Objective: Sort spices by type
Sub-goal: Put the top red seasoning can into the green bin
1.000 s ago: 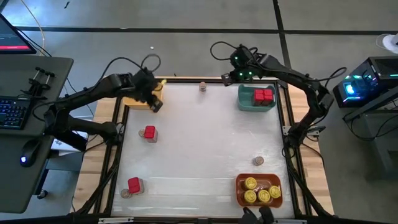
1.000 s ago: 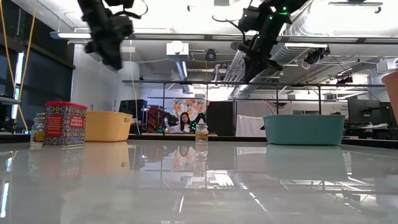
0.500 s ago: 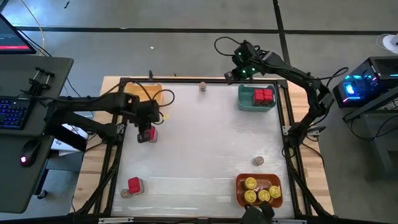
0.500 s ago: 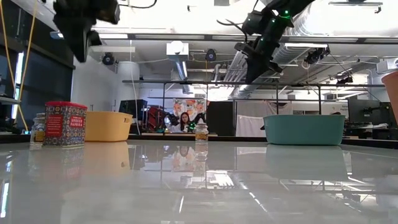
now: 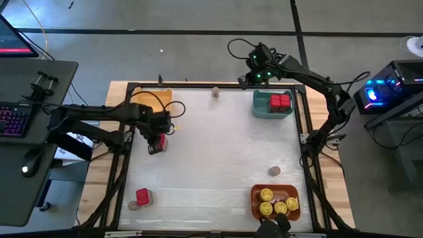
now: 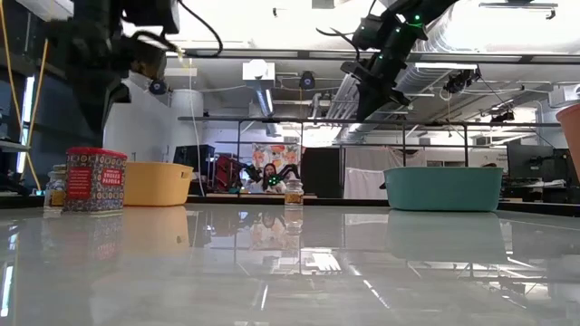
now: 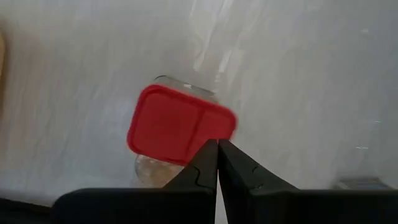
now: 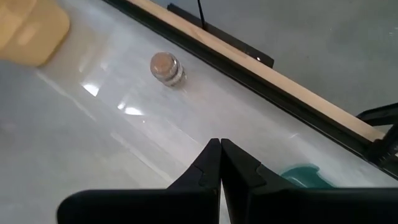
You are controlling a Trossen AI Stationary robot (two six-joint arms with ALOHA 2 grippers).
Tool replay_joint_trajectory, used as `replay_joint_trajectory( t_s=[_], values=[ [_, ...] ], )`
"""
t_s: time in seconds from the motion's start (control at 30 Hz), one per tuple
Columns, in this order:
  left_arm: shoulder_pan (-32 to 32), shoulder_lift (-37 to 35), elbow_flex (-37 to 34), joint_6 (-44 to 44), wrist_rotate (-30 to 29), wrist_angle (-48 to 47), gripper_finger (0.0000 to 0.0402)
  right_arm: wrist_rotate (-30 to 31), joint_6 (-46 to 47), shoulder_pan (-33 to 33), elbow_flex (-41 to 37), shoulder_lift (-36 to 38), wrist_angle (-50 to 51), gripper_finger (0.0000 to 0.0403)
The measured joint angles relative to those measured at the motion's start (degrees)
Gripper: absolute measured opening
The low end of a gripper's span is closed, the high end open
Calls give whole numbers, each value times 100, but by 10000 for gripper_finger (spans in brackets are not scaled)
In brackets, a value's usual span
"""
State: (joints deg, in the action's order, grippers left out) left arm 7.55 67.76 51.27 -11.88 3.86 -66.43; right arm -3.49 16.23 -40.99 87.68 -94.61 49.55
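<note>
A red tin stands on the table at mid left, with a clear jar beside it. My left gripper hangs shut just above the tin's edge, pointing down, clear of it in the low view. My right gripper is shut and held high over the far edge, beside the teal bin. A tan jar stands at the far edge, another tan jar at right. A second red tin stands near left.
The teal bin holds red tins. An orange bin at near right holds several yellow-lidded jars. A yellow bin sits at the far left corner. A small jar stands beside the near-left tin.
My left gripper has swung from over the yellow bin toward the table's near edge and come down, turning as it went; it now hangs over the mid-left red tin. The tins and jars have stayed where they were.
</note>
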Motion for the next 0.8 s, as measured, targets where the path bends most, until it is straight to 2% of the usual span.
replay_joint_trajectory(
  t_s=[0.1,0.37,0.6,0.67,0.8],
  values=[
    [78,16,-222,-2,-162,160,0,1,131,0,0,0,-120,0],
    [267,-6,-627,-46,-126,667,0,-64,193,39,-4,48,-143,0],
    [672,290,-672,103,-188,2816,0,-129,435,104,-7,676,-140,0],
    [844,625,-663,167,-133,3502,0,-133,474,102,-7,866,-114,0],
    [1053,1662,-310,576,367,4498,0,-160,683,124,-4,1207,-50,0]
  ],
)
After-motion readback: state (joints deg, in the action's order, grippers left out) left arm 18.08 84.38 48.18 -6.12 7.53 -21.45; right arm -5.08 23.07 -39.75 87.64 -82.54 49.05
